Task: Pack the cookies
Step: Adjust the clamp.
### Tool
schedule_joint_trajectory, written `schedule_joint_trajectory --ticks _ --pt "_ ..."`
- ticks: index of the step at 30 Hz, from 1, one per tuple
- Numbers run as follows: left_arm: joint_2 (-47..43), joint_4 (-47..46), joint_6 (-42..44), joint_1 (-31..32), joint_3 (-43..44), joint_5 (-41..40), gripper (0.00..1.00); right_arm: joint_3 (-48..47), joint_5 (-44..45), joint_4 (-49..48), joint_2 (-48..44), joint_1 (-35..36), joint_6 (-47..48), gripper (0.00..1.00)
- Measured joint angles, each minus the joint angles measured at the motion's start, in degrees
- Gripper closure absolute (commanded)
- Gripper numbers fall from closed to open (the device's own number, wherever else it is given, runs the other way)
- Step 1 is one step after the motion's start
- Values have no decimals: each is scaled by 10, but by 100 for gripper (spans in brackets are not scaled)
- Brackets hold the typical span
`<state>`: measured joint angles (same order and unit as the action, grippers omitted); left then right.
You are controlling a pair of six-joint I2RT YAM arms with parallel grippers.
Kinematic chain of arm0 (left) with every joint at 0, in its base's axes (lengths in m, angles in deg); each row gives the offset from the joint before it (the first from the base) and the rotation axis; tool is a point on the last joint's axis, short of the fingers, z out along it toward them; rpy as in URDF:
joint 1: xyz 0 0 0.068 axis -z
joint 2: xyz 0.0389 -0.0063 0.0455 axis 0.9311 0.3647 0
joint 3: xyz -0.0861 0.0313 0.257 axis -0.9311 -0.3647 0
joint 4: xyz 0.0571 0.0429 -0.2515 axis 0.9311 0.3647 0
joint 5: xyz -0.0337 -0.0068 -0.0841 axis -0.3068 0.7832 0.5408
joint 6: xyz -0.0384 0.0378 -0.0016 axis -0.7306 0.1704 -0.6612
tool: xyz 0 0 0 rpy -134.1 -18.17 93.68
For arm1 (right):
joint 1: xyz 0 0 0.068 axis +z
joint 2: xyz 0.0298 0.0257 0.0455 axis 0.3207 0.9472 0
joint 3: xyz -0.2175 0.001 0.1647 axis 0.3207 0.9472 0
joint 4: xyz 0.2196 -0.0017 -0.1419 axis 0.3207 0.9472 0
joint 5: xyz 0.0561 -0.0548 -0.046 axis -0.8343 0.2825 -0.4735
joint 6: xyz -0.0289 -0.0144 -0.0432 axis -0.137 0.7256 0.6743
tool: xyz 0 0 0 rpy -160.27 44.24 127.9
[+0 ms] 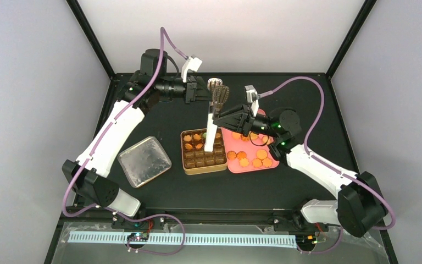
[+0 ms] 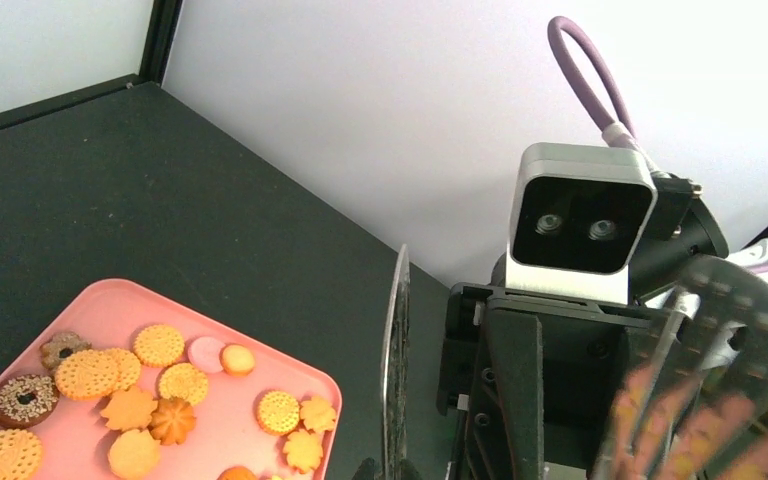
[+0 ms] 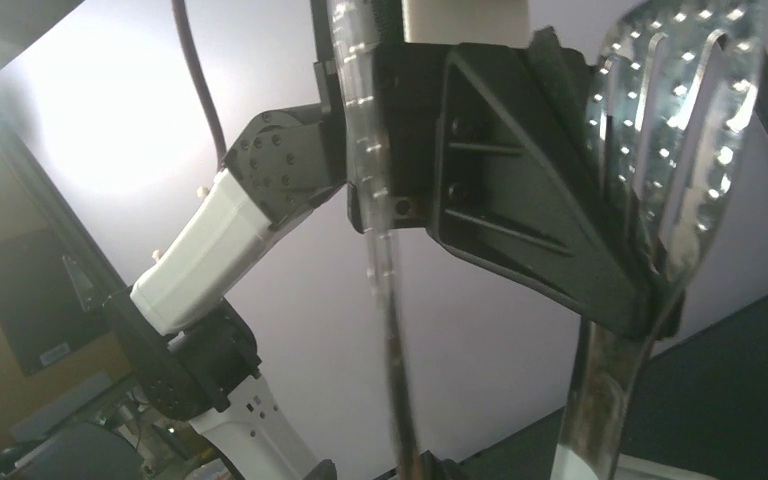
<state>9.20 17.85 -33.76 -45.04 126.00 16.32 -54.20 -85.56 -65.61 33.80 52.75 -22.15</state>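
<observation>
Several cookies (image 1: 250, 158) (image 2: 160, 385) lie on a pink tray (image 1: 253, 169) (image 2: 110, 310). A few more sit in the back row of the brown tin (image 1: 204, 169). The metal tongs (image 1: 213, 118) stand over the tin, heads up and white handle end down. My left gripper (image 1: 202, 92) (image 2: 388, 468) is shut on one tongs arm (image 2: 395, 370), which shows edge-on. That thin arm (image 3: 385, 250) also runs between the fingers of my right gripper (image 1: 223, 116) (image 3: 375, 468), close to one finger with a gap on the other side. The slotted head (image 3: 675, 130) stands outside them.
The tin's silver lid (image 1: 144, 160) lies left of the tin. The two grippers are close together above the tin's back edge, each filling much of the other's wrist view. White walls enclose the black table at the back and sides.
</observation>
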Motion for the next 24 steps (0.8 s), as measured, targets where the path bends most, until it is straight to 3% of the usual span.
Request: schedule_joint_trajectory --ticks 6,10,24 --pt "0 0 -7 -3 0 12 99 -5 -10 -23 3 3 -15 95" --pt "0 1 -17 -5 -1 23 99 -5 -12 -28 1 3 -12 99" --pt "0 -2 -56 -28 -18 45 98 -14 -15 23 -39 6 16 99"
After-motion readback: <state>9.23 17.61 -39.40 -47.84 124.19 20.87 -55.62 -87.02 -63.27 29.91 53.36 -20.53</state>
